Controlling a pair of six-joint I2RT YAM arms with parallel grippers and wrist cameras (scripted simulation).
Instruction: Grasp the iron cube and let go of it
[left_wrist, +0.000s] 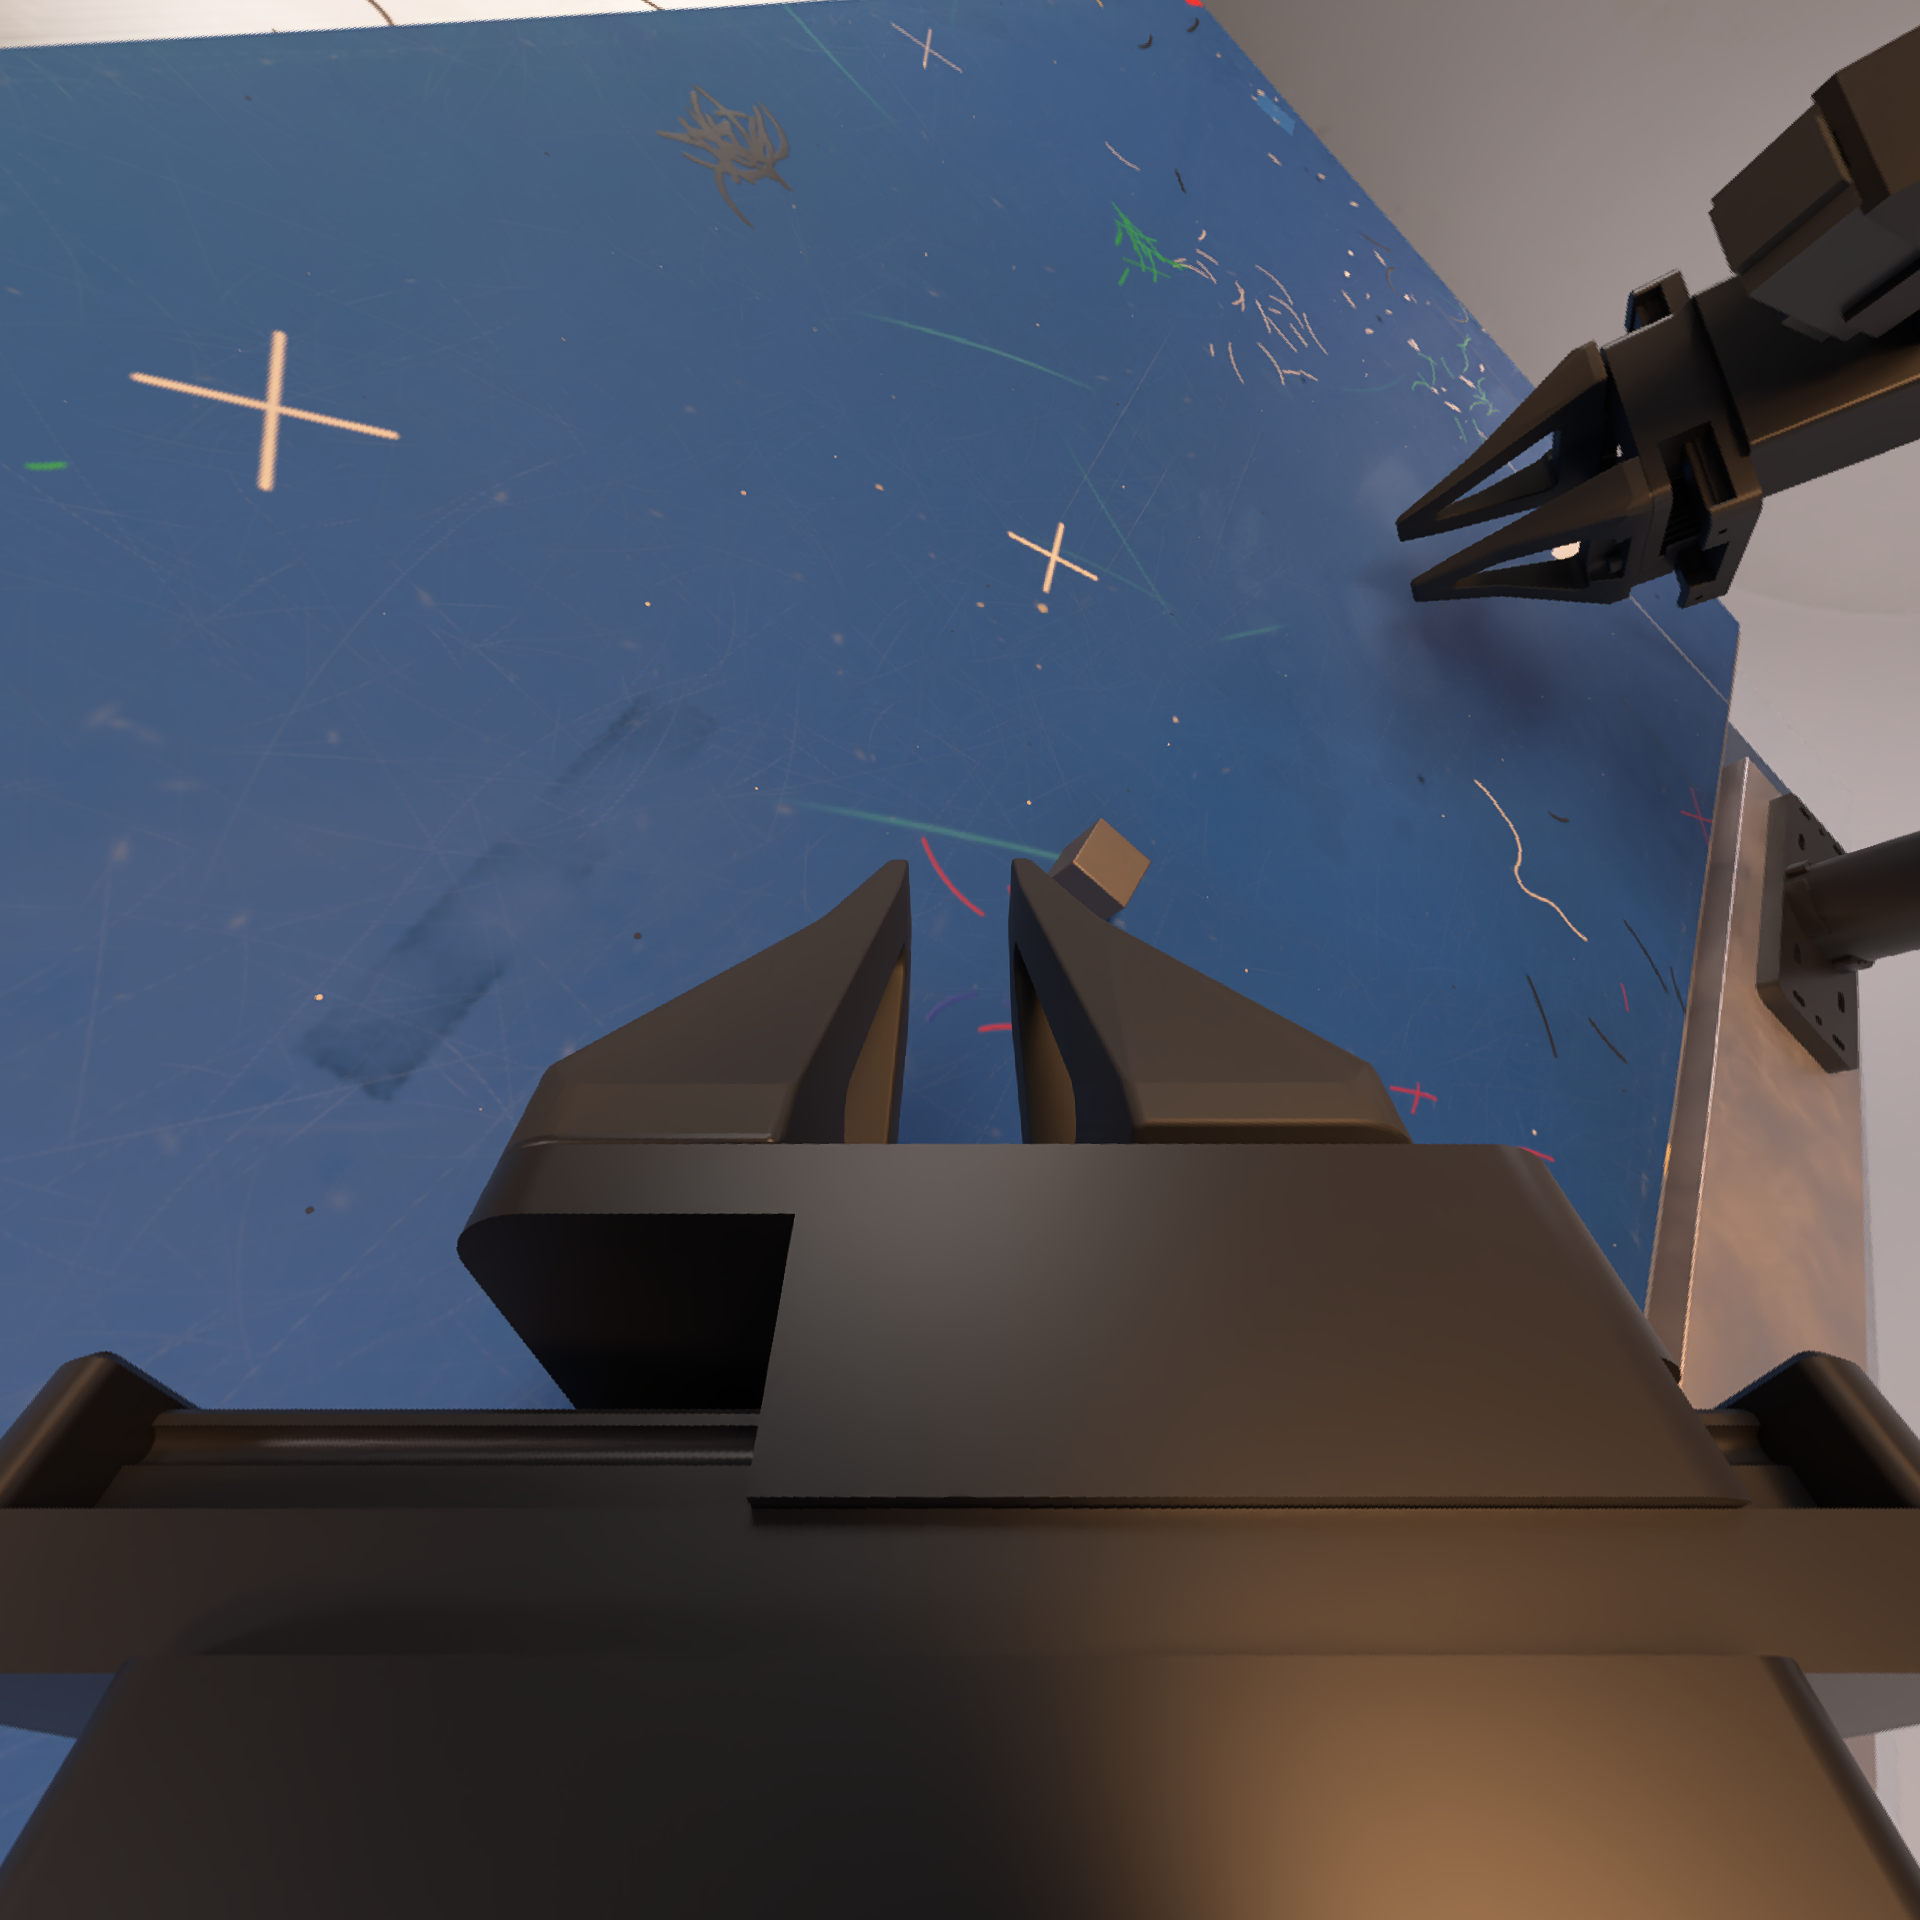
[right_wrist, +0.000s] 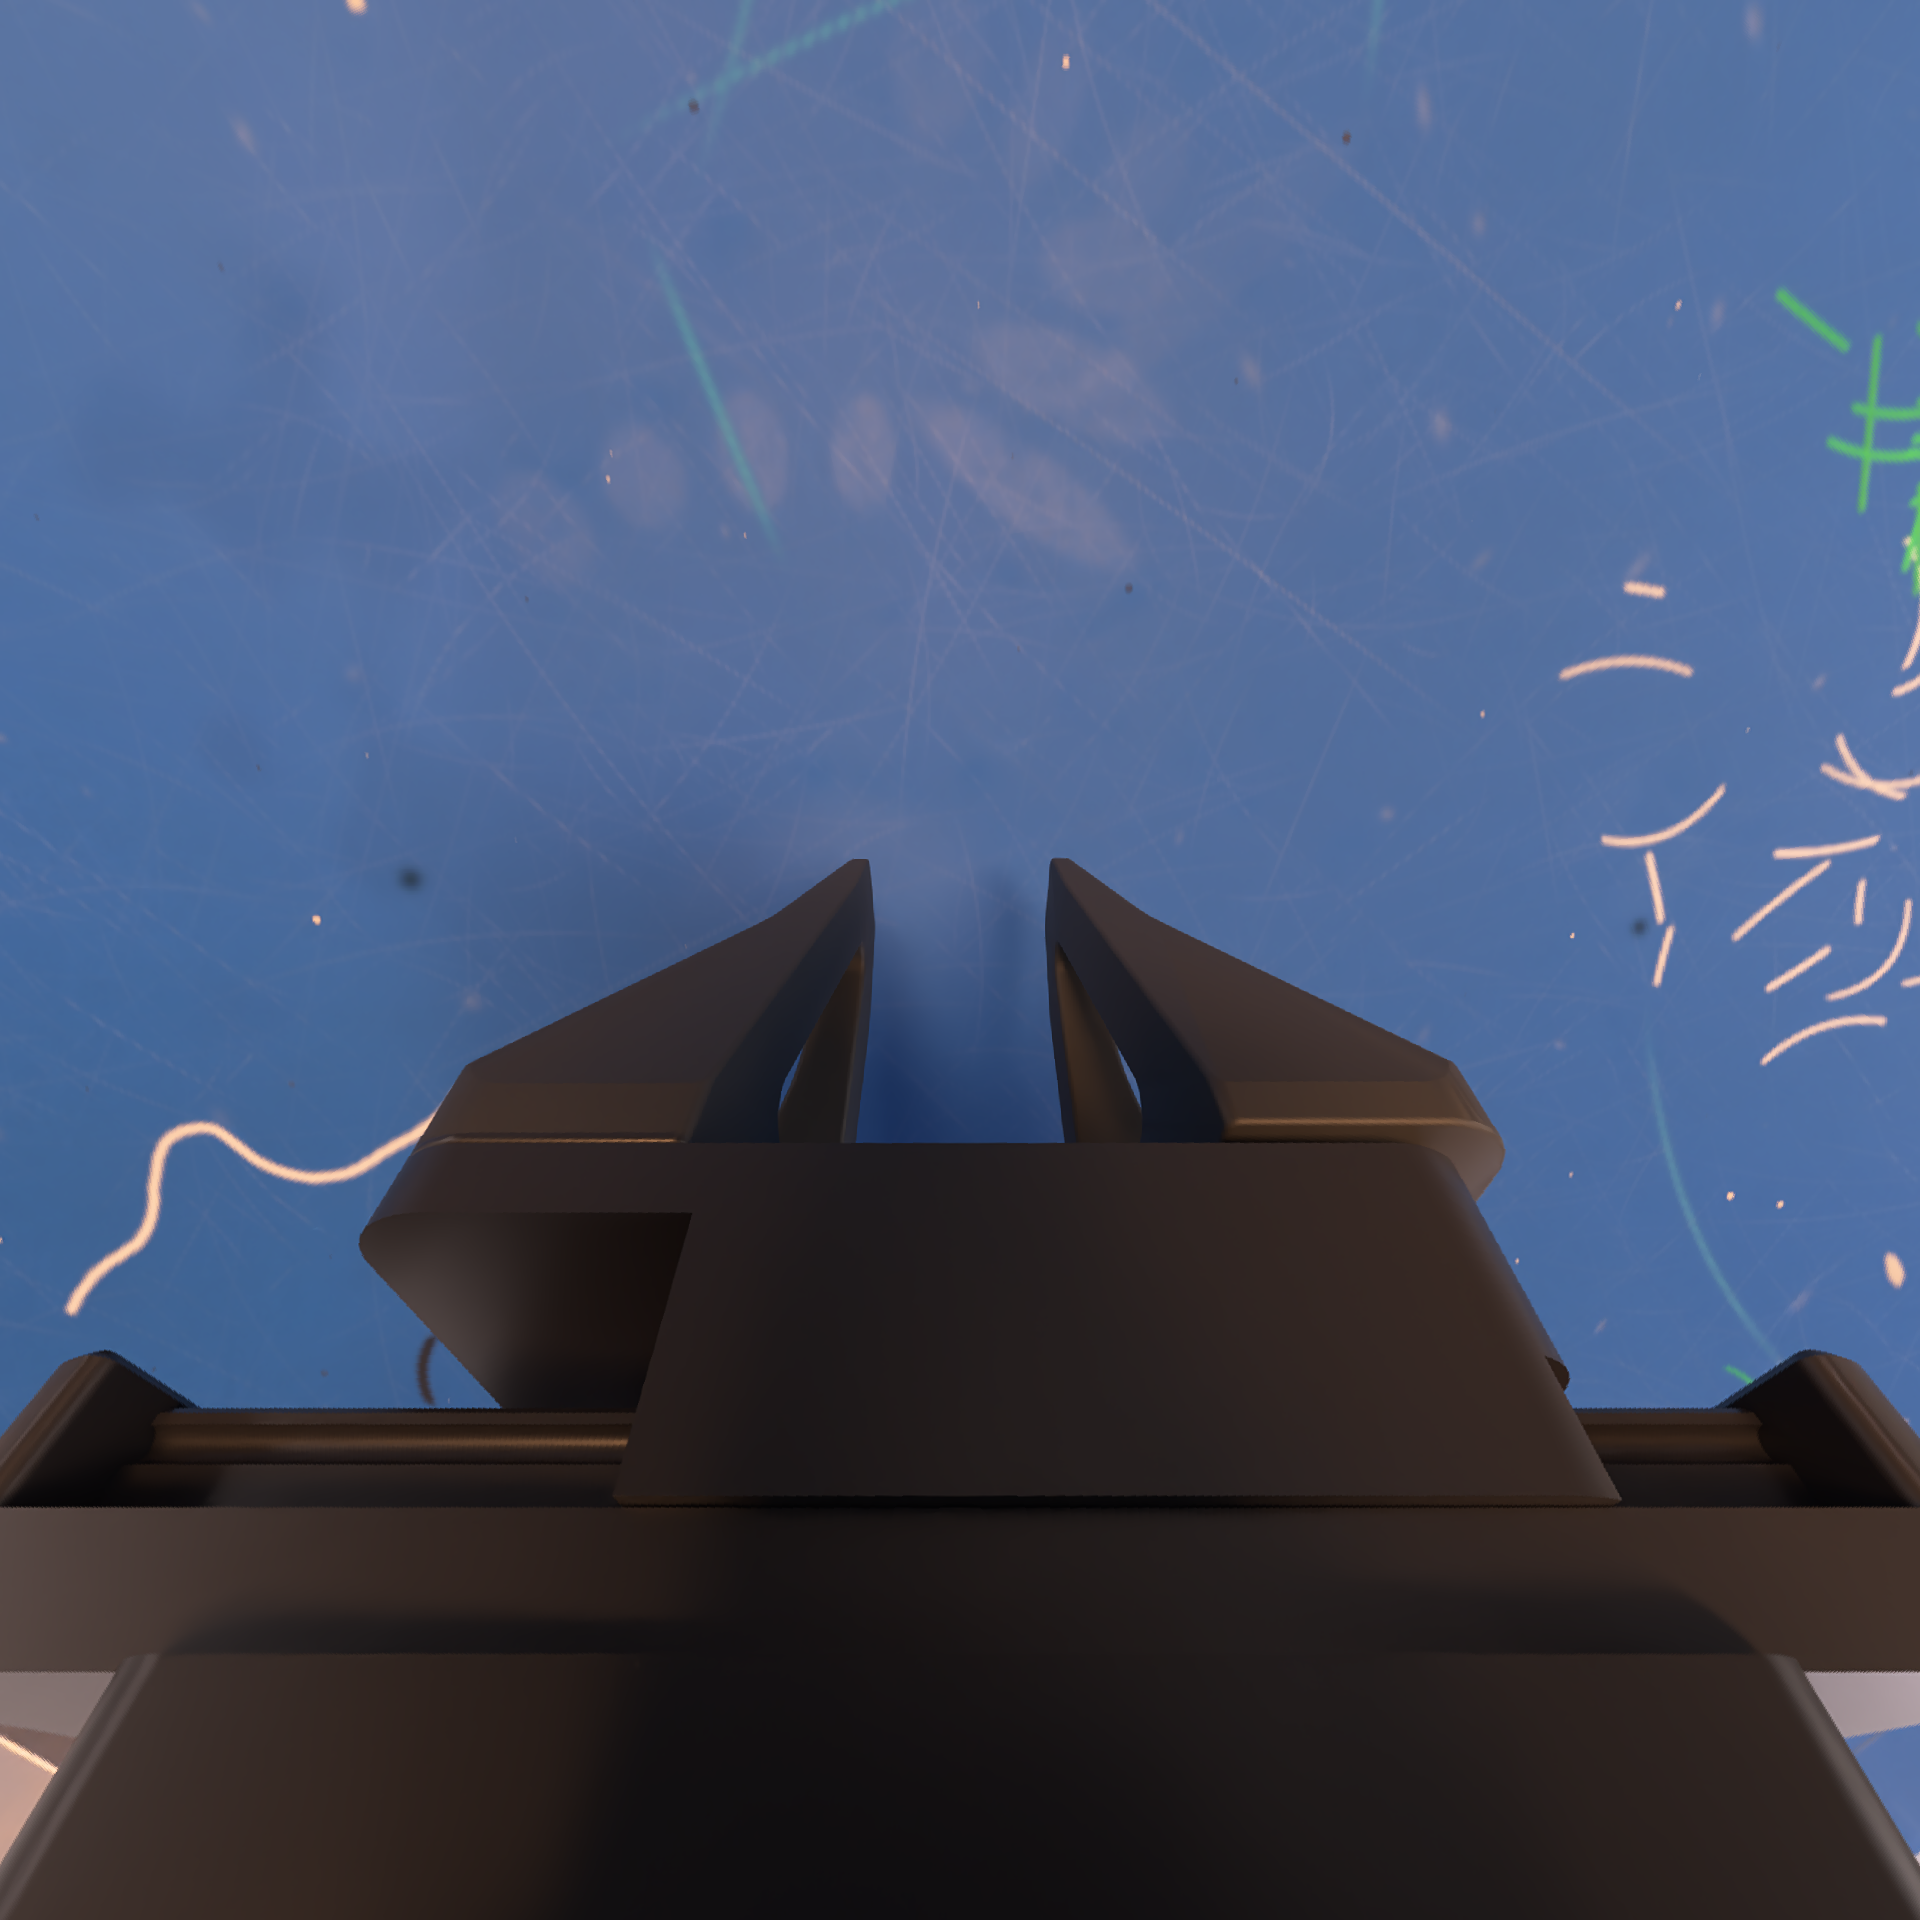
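Left gripper (left_wrist: 959, 864) points down, fingers parted beside iron cube (left_wrist: 1103, 867).

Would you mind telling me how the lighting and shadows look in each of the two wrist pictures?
Left wrist view: warm orange light falls on the lower right of the left gripper's body; the small cube is lighter on top than on its side, and the right gripper casts a soft dark shadow on the blue table. Right wrist view: the right gripper's blurred shadow lies just past its tips, and faint pale smudges show on the table.

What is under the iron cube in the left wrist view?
The blue table lies under the iron cube. The left gripper finger covers the cube's lower corner, so contact there cannot be seen.
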